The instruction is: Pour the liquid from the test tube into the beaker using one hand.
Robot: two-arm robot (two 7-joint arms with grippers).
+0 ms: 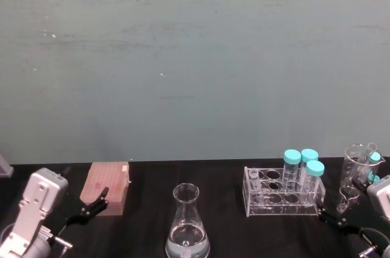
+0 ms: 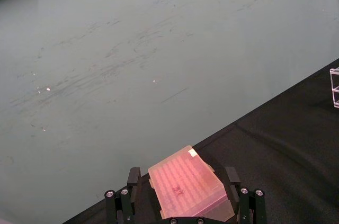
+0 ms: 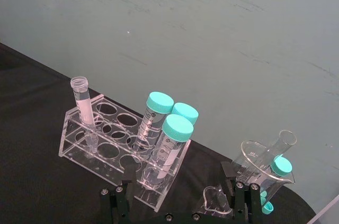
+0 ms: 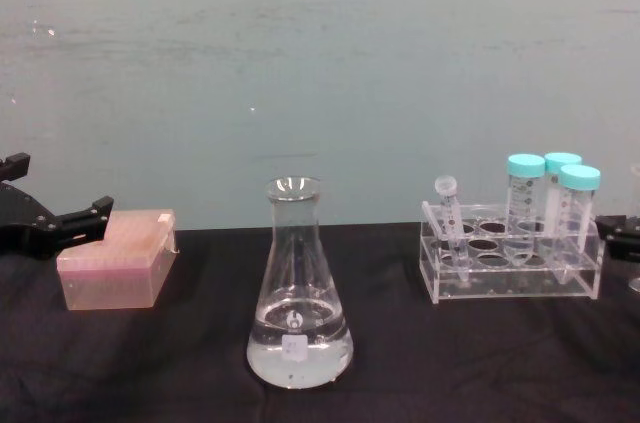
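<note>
On the tabletop [image 4: 420, 373]: claws empty, tube racked

At far left, the left claw [image 1: 94, 204] gapes empty before a pink box [image 1: 109, 188]. Centre, the beaker [image 4: 298, 293] stands upright. Rightward, the test tube [image 4: 450, 218] leans at the left end of a clear rack [image 4: 510, 278]; the right claw [image 3: 177, 179], spread wide, holds nothing.

Clear test tube [image 4: 449, 213] racked, beaker [image 4: 298, 273] upright.
Tube leans tilted at rack [image 4: 520, 281] left end; conical beaker on tabletop [image 4: 150, 373], well apart, clear liquid [image 4: 300, 351] pooled in base.
</note>
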